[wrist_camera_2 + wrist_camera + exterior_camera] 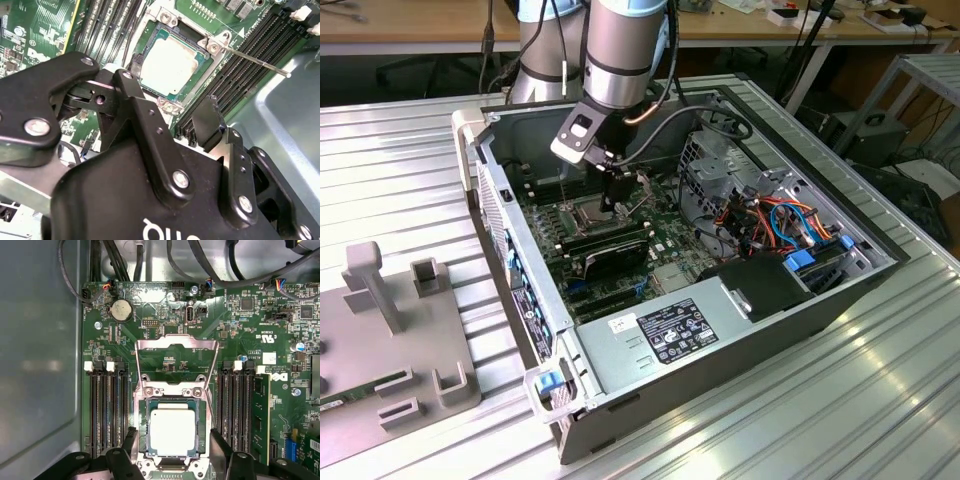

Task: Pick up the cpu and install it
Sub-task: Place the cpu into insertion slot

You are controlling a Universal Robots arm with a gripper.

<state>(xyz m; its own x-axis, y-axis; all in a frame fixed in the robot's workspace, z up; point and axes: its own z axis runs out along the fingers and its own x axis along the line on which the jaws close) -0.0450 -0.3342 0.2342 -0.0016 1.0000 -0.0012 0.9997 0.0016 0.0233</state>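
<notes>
You can see the gripper [165,91] inside the computer case [820,320], with its pincer spread wide and holding nothing. Its two fingers [220,442] stand on either side of the socket [170,388], just outside the metal frame and apart from the chip. The cpu [172,432] lies flat in the socket on the motherboard [165,305], between the memory slots [105,415]. The socket's load plate [176,343] is lifted open.

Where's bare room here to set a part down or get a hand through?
Free: the ribbed table on the exterior view's right of the case, and the strip between case and grey fixture. Inside, the bare metal panel beside the memory slots. Crowded: the socket, with the open gripper straddling the cpu, and the cable bundle.
</notes>
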